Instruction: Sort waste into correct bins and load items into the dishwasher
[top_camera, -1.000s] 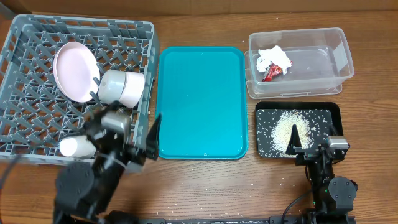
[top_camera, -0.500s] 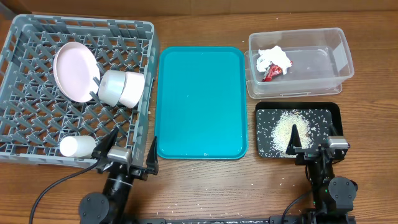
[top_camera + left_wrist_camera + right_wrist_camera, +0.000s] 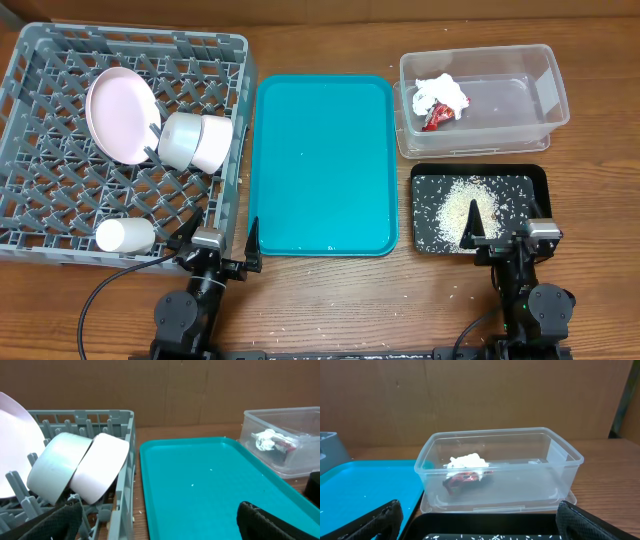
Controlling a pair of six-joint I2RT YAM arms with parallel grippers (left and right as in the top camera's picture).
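Rack (image 3: 130, 38) holds plate (image 3: 118, 115) + cup (image 3: 125, 235); tub (image 3: 480, 140) has tissue (image 3: 440, 92) + wrapper (image 3: 437, 117); black tray (image 3: 537, 175) has rice (image 3: 460, 205). L gripper (image 3: 220, 248), R gripper (image 3: 503, 238) both empty, jaws apart. My worry: L clips rack wall, cup rolls; R nudges tray, rice spills.

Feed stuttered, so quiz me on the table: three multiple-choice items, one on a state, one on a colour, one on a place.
1. The left gripper has its jaws: A. open, nothing between them; B. shut and empty; C. shut on an object.
2. The plate standing in the dish rack is: A. blue; B. pale pink; C. black.
3. The crumpled tissue lies: A. in the dish rack; B. in the left gripper; C. in the clear tub.
Answers: 1 A, its fingers stand wide apart in the wrist view. 2 B, it shows pinkish against the grey lattice. 3 C, it sits beside the red wrapper inside the tub.
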